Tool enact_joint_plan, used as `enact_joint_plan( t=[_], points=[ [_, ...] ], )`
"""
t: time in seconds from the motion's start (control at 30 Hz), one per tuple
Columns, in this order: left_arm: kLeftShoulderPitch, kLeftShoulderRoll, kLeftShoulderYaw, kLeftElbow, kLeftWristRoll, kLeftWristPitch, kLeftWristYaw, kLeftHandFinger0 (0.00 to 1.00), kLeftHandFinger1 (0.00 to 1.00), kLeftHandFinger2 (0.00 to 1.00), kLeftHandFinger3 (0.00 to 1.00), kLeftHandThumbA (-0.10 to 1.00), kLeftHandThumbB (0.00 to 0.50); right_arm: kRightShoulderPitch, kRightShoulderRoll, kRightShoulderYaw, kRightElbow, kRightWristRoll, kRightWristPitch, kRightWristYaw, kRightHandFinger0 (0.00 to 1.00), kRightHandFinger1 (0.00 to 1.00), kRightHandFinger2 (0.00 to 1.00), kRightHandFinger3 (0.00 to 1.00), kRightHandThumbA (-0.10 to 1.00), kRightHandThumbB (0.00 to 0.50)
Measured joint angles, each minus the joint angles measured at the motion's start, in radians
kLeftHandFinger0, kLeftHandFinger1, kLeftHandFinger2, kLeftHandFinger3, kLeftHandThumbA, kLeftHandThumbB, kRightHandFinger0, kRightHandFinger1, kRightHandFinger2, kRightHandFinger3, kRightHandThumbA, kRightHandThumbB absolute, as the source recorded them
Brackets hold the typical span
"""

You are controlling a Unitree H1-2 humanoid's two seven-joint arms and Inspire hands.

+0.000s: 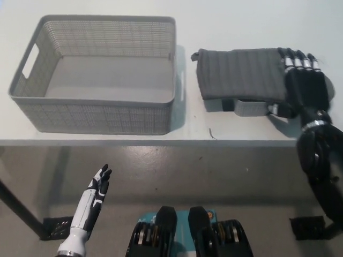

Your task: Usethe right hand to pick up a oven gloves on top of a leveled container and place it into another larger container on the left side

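The oven glove (pixel 239 73), one grey quilted piece, lies flat over a small low container (pixel 252 107) on the right of the table (pixel 225 27). It looks light, soft and floppy, so it should sag when lifted (a pinch at the right edge seems the sensible hold). The black right hand (pixel 301 80) has its fingers over that edge, apparently closing on it. One large mesh basket (pixel 102 75) waits left. The white left hand (pixel 97 190) idles below, fingers extended.

White table (pixel 107 140); grey basket (pixel 96 115); small container (pixel 252 108)
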Motion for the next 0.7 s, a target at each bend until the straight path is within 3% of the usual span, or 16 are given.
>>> enact_joint_plan(
  t=[0.3, 0.7],
  points=[
    [-0.023, -0.002, -0.011, 0.006, 0.005, 0.0, 0.0, 1.0, 1.0, 1.0, 1.0, 1.0, 0.5, 0.026, -0.061, -0.011, -0.036, 0.014, 0.02, 0.042, 1.0, 1.0, 1.0, 1.0, 1.0, 0.357],
    [-0.032, -0.002, -0.012, 0.017, 0.012, 0.0, 0.0, 1.0, 1.0, 1.0, 1.0, 1.0, 0.5, 0.027, -0.059, -0.011, -0.023, 0.027, 0.023, 0.057, 1.0, 1.0, 1.0, 1.0, 1.0, 0.366]
  ],
)
